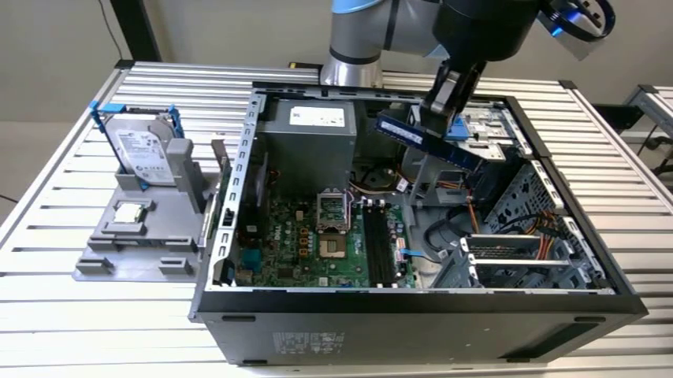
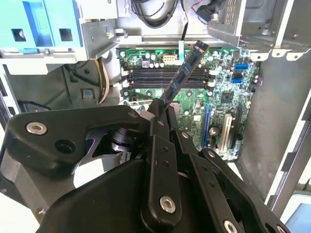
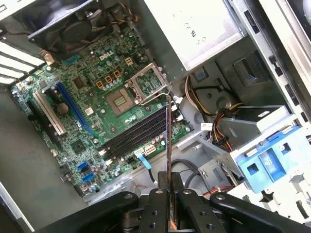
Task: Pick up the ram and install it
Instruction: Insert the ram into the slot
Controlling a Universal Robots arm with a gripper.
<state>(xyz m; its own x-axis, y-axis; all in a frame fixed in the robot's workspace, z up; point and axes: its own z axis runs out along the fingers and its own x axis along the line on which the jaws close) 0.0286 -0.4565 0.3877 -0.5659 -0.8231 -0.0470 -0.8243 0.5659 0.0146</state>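
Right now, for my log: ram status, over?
Pincer shut on the ram, held above the open case. Ram not yet in the memory slots. Nothing seen between them.

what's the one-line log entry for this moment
fingers: shut on ram | ram: held tilted over open case | memory slots: empty | install: not yet done

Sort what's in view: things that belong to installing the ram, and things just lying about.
Job in hand: ram, held in the gripper over the open case; memory slots on the motherboard.
Lying about: hard drive in blue bracket, processor chip, grey stand holding both.
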